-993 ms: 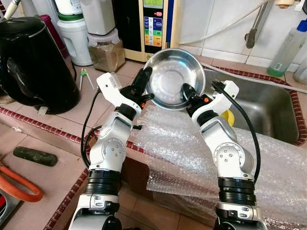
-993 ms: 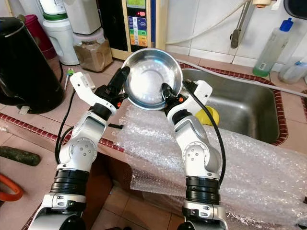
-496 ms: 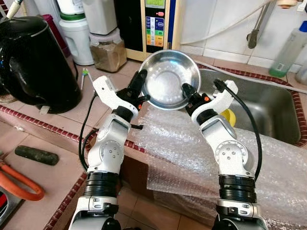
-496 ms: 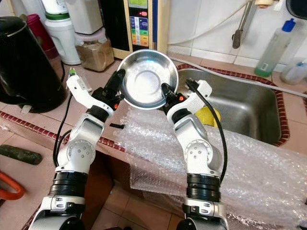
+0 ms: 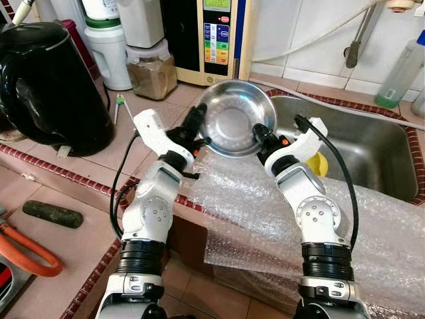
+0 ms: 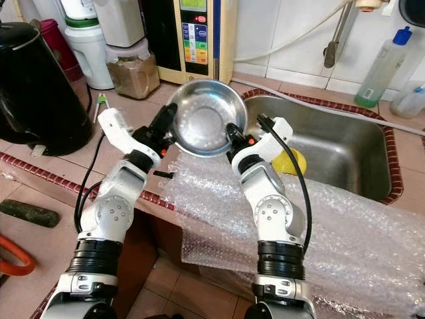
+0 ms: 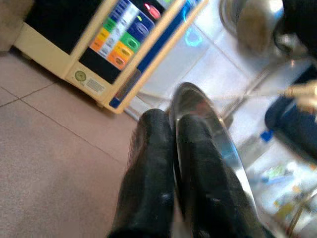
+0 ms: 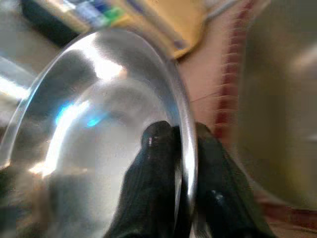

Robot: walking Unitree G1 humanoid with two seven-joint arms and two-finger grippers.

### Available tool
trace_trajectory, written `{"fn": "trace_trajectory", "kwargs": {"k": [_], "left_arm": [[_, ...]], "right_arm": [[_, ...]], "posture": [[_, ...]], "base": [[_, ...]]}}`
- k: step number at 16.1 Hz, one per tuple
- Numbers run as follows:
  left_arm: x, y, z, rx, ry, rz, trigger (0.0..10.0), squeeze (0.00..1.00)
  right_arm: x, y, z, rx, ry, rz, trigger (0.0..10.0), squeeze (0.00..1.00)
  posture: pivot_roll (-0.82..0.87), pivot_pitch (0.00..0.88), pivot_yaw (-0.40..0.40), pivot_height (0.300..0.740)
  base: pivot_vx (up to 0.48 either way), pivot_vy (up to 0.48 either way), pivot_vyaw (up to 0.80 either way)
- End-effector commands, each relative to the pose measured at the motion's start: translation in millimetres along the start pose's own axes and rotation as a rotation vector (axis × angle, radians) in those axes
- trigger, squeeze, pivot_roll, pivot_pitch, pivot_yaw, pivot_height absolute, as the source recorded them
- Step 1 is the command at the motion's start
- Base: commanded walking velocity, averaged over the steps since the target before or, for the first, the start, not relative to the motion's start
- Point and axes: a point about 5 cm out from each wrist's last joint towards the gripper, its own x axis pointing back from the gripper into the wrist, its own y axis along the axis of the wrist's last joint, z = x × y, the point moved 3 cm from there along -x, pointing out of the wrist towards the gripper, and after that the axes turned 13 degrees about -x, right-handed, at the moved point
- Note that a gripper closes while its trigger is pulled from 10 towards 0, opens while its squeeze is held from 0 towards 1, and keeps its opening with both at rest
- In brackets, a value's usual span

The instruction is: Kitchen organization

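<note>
We see the left gripper [image 5: 197,123] clamped on the left rim of a round shiny stainless steel bowl [image 5: 234,117], one black finger [image 7: 151,168] outside the rim and the other inside, as the left wrist view shows. The right gripper [image 5: 259,135] pinches the bowl's lower right rim the same way, its fingers [image 8: 153,168] either side of the thin metal edge. Both are gripping the bowl, which sits tilted, its hollow facing the camera, held above the counter in the upper centre of the frame, at the left edge of the stainless steel sink [image 5: 372,153].

Below the bowl we note a sheet of clear bubble wrap [image 5: 252,212] spread over the tiled counter edge and hanging down, filling the lower right of the frame. A yellow object [image 5: 317,163] lies in the sink just right of the right wrist; we cannot tell what it is.

Behind the bowl, top centre, stands a cream appliance with a coloured button panel [image 5: 216,40]. Left of it is a jar of brown contents [image 5: 151,72] and a white container with a green band [image 5: 109,46]. A big black electric kettle [image 5: 50,83] fills the upper left. A green-tipped tool [image 5: 118,105] lies on the terracotta tiled counter [image 5: 86,219] beside the kettle. A dark green elongated object [image 5: 52,214] lies at the lower left, with an orange hose [image 5: 30,256] below it. A clear green-tinted plastic bottle [image 5: 402,70] is at the upper right.
</note>
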Motion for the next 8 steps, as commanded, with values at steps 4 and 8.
{"fn": "trace_trajectory", "kwargs": {"k": [4,8], "left_arm": [[2.3,-8,-14.0,-0.102,-0.099,0.069,10.0,1.00],[14.0,-32,-9.6,-0.354,-0.181,0.215,10.0,1.00]], "right_arm": [[11.6,44,-47.6,0.067,-0.289,-0.268,0.0,0.00],[23.6,60,-86.7,0.084,-0.493,-0.365,0.0,0.00]], "posture": [[0.01,0.063,0.071,0.740],[0.01,0.060,0.079,0.740]], "base": [[0.000,0.000,0.00],[0.000,0.000,0.00]]}}
